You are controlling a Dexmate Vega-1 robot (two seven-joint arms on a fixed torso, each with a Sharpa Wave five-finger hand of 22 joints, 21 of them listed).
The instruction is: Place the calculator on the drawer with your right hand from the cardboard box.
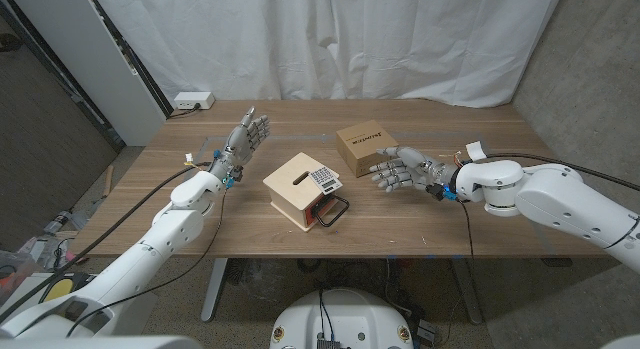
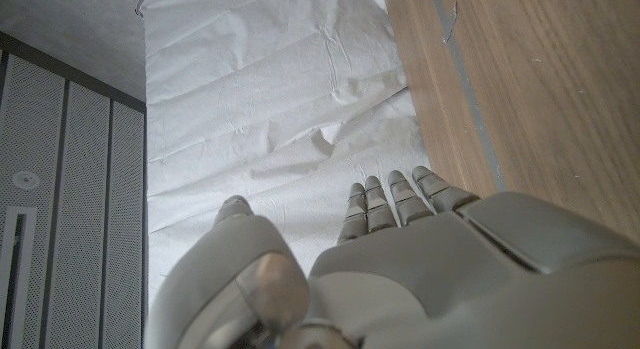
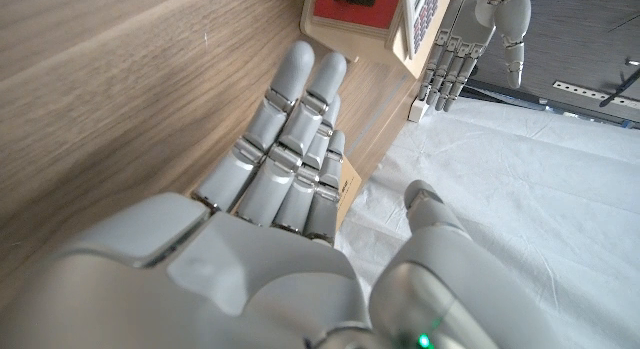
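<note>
Calculator [image 1: 321,176] lies on the boxy pale-wood drawer [image 1: 292,194]; right hand [image 1: 397,171] spread and bare beside the square cardboard box [image 1: 364,147]; left hand [image 1: 243,136] spread, apparently bare.

A wooden table [image 1: 420,234] stands before a white curtain [image 1: 330,39] that hangs across the back. A white power strip [image 1: 193,101] lies at the table's far left corner, and a white paper tag [image 1: 476,150] is attached to the right arm's wrist. A grey concrete wall [image 1: 590,69] rises at right; a white panel [image 1: 100,59] leans at left.
</note>
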